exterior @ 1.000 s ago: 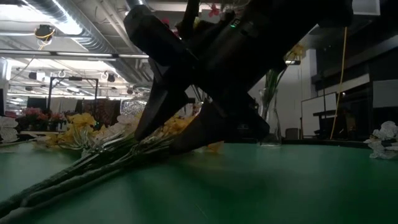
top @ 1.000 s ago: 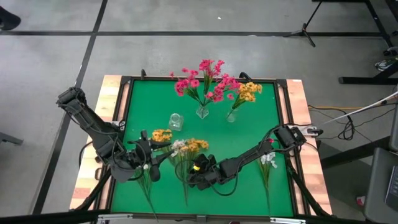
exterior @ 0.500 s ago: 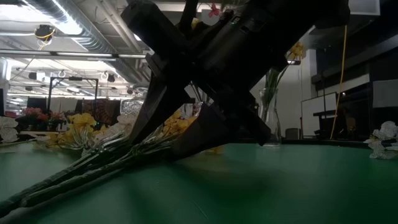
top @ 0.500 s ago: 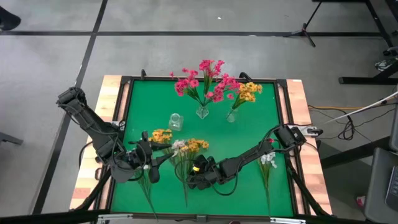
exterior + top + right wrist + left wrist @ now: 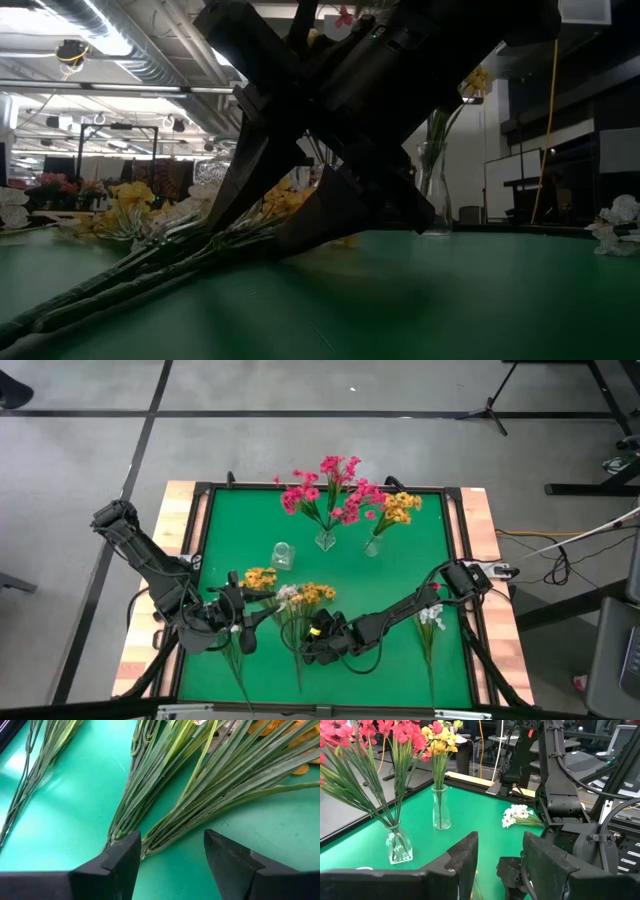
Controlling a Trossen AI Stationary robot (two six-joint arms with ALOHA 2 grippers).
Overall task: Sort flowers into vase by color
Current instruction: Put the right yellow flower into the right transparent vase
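Magenta flowers point(image 5: 325, 495) stand in a glass vase and yellow-orange ones point(image 5: 397, 508) in another at the far middle; an empty glass vase point(image 5: 283, 554) stands left of them. Loose sprigs lie flat on the green mat: yellow point(image 5: 260, 577), a mixed yellow and white bunch point(image 5: 305, 597), and white point(image 5: 432, 617) at the right. My right gripper point(image 5: 305, 644) is open low over that bunch's stems point(image 5: 190, 805), with the stem ends between its fingers point(image 5: 120, 860); I cannot tell whether they touch. My left gripper point(image 5: 245, 612) is open and empty point(image 5: 500, 855) beside the yellow sprig.
Another sprig with white blossoms point(image 5: 238, 638) lies by my left gripper, its stem running to the near edge. The mat point(image 5: 400, 670) has a raised black frame point(image 5: 485, 530). Bare mat lies at the near right and between the vases and the loose sprigs.
My right gripper has shifted slightly toward the table's near-left, closer over the loose stems, and has stayed open. The flowers have not moved.
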